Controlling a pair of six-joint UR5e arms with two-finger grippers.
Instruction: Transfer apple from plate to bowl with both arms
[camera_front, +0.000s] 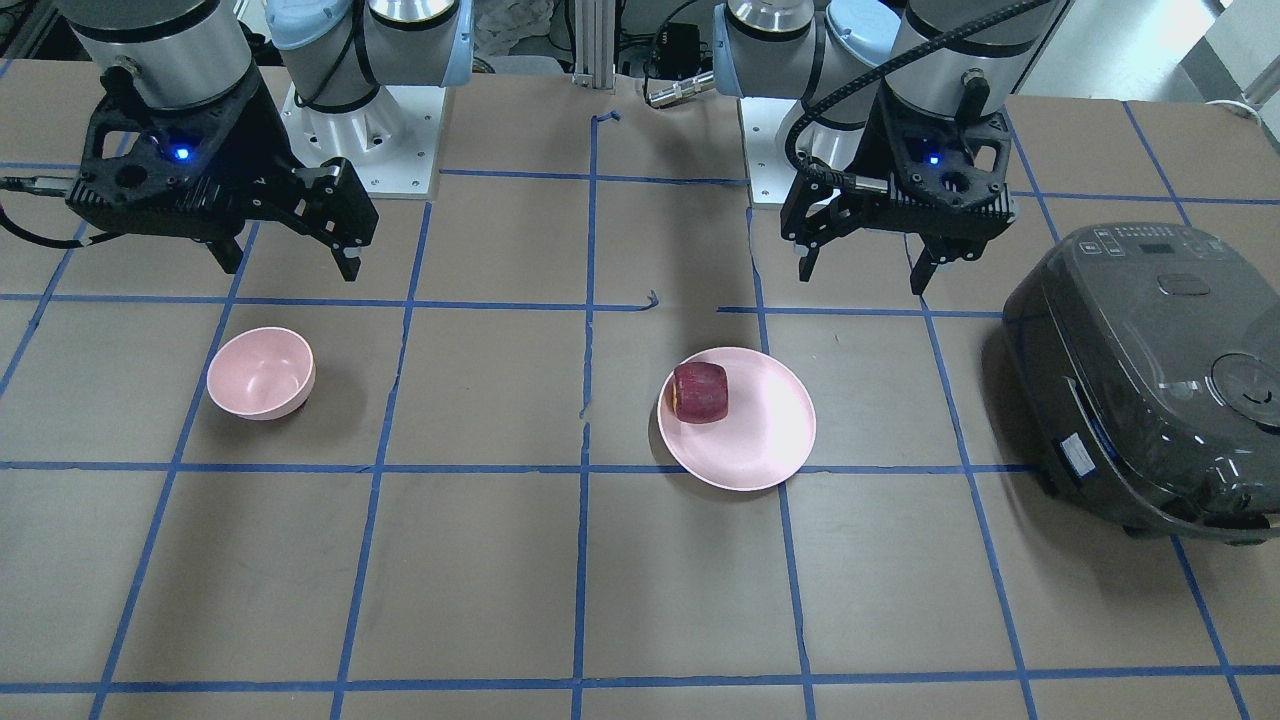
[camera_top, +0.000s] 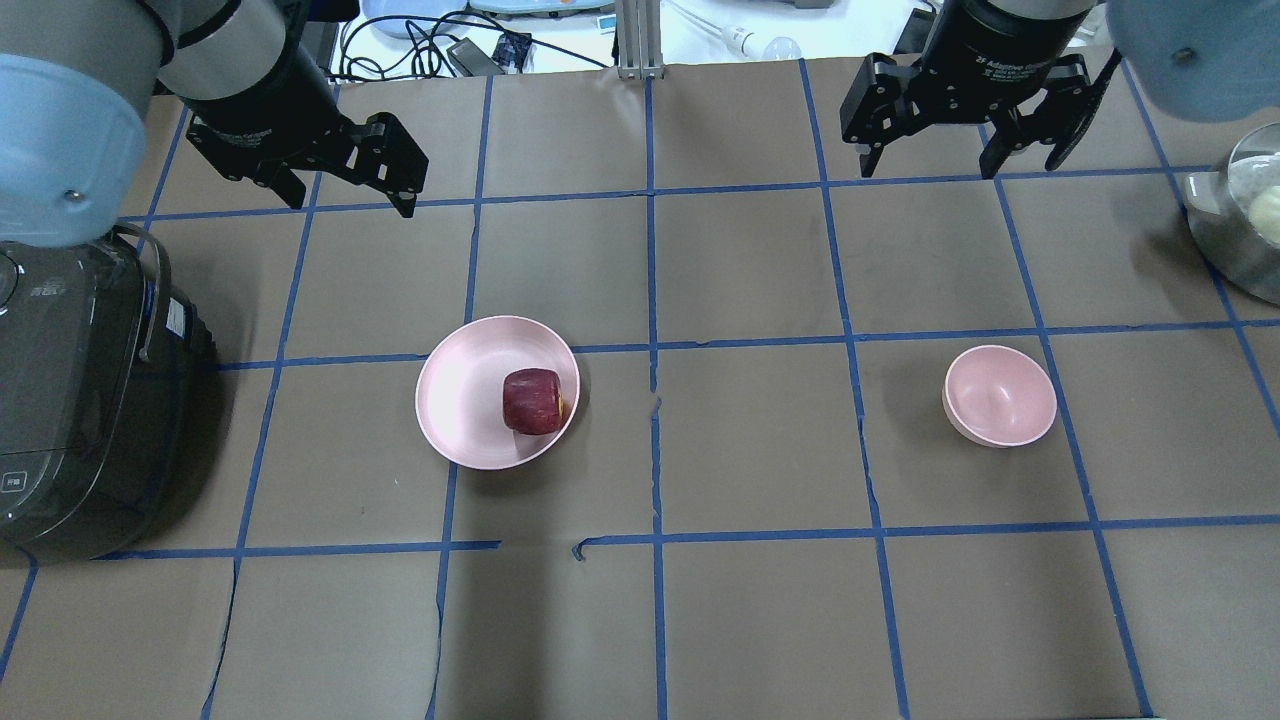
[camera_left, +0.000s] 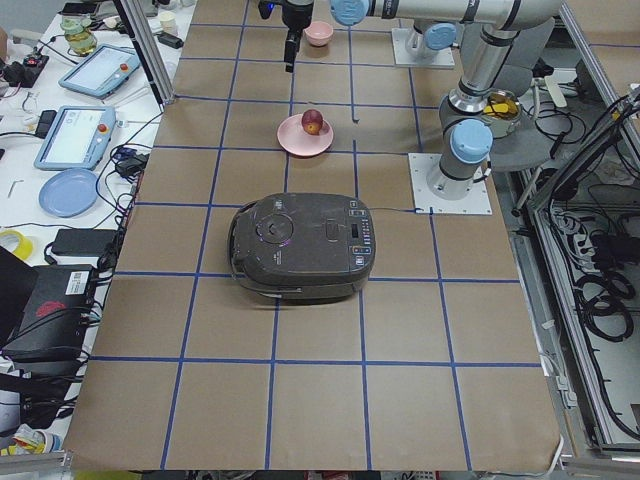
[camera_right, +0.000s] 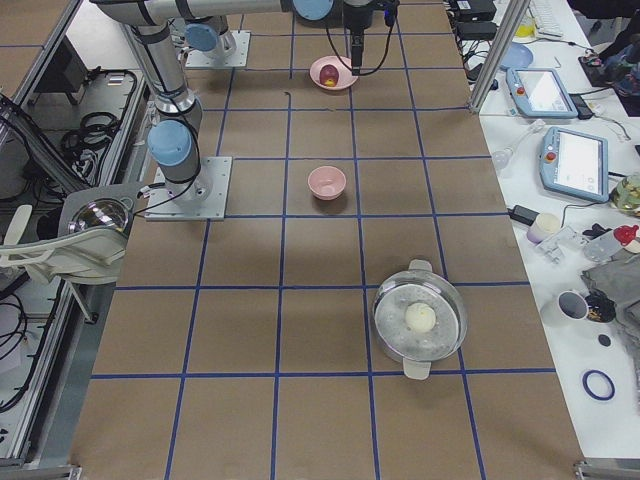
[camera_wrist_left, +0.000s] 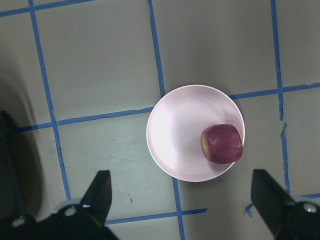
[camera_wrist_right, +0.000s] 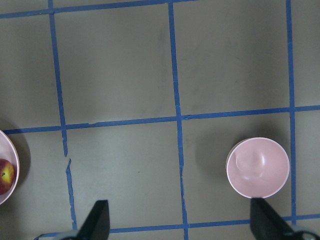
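Fingers of the left gripper sit nearest the left wrist lens, spread wide with nothing between them, so this gripper is released. It hangs well above the plate and touches nothing. The apple rests inside the plate, on its side, close to the rim facing the bowl, with a yellowish patch turned toward that rim. In the left wrist view the plate lies between the two fingers, and the apple is offset from the plate's centre toward one finger. The likely requirement is therefore a descent plus a small shift toward the bowl side of the plate before closing. The right gripper is also released and empty, raised above the surface on the side of the bowl toward the plate. The bowl stands upright and empty, well apart from the plate. This spacing probably explains the use of two arms: the plate sits under the left arm and the bowl under the right. A rice cooker stands on the opposite side of the plate from the bowl, apart from the plate rim. No pickup has begun.
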